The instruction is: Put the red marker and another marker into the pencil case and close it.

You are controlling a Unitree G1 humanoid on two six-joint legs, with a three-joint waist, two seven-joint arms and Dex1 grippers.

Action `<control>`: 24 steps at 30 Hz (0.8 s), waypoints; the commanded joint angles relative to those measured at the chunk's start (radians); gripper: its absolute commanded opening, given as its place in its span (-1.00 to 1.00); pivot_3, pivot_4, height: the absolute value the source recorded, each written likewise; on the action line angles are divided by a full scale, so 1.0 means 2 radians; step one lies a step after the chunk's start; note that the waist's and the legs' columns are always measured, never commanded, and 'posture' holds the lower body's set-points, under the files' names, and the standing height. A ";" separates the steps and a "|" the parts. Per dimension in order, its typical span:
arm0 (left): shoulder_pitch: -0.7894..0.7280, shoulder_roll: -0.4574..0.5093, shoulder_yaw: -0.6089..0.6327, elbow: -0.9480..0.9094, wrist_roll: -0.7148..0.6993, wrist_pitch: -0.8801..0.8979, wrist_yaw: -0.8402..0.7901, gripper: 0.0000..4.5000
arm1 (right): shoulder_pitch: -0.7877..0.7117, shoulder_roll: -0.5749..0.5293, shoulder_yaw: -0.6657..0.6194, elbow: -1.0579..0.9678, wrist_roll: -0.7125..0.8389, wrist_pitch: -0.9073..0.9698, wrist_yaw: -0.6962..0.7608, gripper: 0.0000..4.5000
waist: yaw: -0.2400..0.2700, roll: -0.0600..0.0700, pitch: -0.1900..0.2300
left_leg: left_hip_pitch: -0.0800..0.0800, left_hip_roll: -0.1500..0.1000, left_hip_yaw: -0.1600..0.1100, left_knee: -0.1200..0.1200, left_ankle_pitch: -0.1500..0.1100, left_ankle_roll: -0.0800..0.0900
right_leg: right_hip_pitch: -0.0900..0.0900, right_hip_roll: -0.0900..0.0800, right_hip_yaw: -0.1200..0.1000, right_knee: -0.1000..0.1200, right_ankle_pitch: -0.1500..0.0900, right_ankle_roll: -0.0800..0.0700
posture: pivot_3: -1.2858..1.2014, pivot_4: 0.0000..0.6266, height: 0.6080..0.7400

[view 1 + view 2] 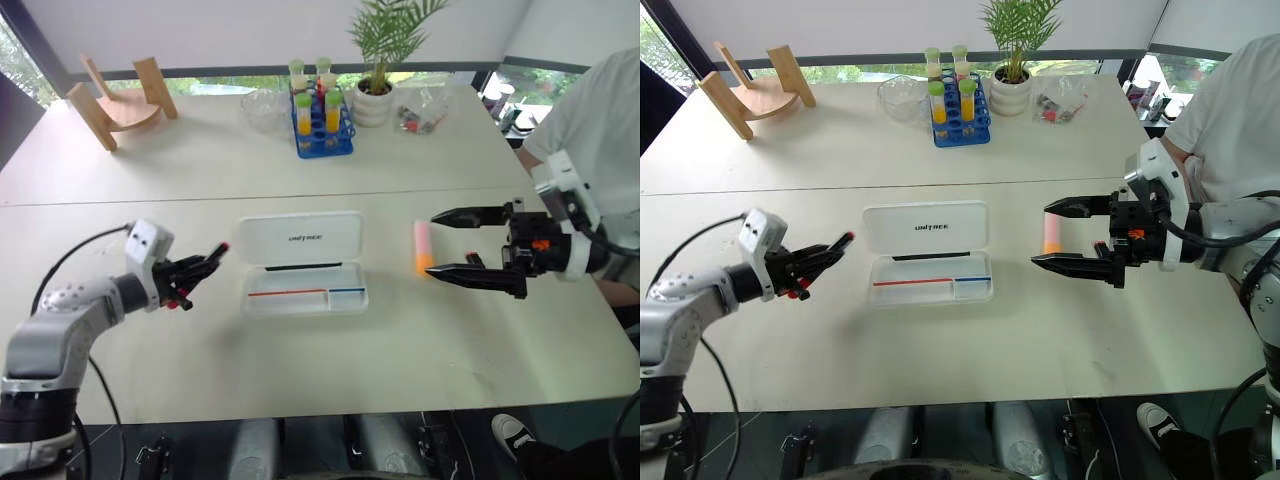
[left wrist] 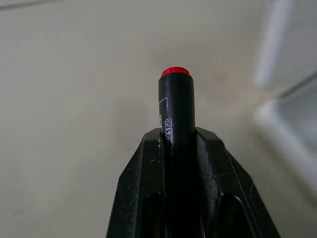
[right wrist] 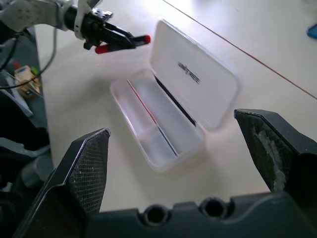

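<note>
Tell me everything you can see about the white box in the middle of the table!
The pencil case is a flat white box that looks like plastic. It lies open on the table. Its lid is folded back flat, with small dark lettering on it. The shallow tray has a divider and thin red and blue stripes. No marker is inside it, and neither gripper touches it.

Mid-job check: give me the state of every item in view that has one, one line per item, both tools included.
pencil case: lid open, laid back flat; tray holds no marker.
red marker: clamped in the left tool, off the table.
pink-orange marker: lying on the table right of the case, not held.
left tool: shut on the red marker.
right tool: open wide, holding nothing, by the pink-orange marker.
</note>
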 commanded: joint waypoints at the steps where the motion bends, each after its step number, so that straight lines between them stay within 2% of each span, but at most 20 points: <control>1: -0.020 0.047 -0.021 -0.020 -0.023 -0.011 -0.091 -0.88 | 0.001 -0.004 -0.031 -0.017 0.039 0.012 0.001 1.00 | 0.000 0.000 0.000 | 0.000 0.000 0.000 0.000 0.000 0.000 | 0.000 0.000 0.000 0.000 0.000 0.000 | 0.03 -0.52 1.00; 5: -0.064 0.088 -0.067 -0.004 -0.023 -0.028 -0.183 -0.88 | 0.006 -0.005 -0.052 -0.031 0.076 0.031 -0.008 1.00 | 0.001 0.000 0.000 | -0.001 0.000 0.000 -0.001 0.000 0.000 | -0.001 0.000 0.000 0.000 0.000 0.000 | 0.03 -0.52 1.00; 8: -0.113 0.086 -0.110 0.022 -0.007 -0.048 -0.224 -0.88 | 0.012 -0.005 -0.062 -0.039 0.090 0.038 -0.019 1.00 | 0.003 0.000 0.000 | -0.001 0.000 0.000 0.000 0.000 0.000 | -0.001 0.000 0.000 0.000 0.000 0.000 | 0.03 -0.52 1.00; 15: -0.218 0.000 -0.226 0.117 0.103 -0.157 -0.231 -0.88 | 0.024 -0.005 -0.097 -0.071 0.144 0.061 -0.064 1.00 | 0.003 0.000 0.000 | -0.002 0.000 0.001 0.000 0.000 0.000 | -0.001 0.000 0.000 0.000 0.000 0.000 | 0.03 -0.52 1.00; 24: -0.280 -0.102 -0.292 0.228 0.200 -0.241 -0.199 -0.88 | 0.085 -0.014 -0.129 -0.108 0.153 0.062 -0.096 1.00 | 0.003 0.000 0.000 | -0.002 0.000 0.000 0.001 -0.001 0.001 | -0.001 0.001 0.000 0.000 0.000 0.000 | 0.03 -0.52 1.00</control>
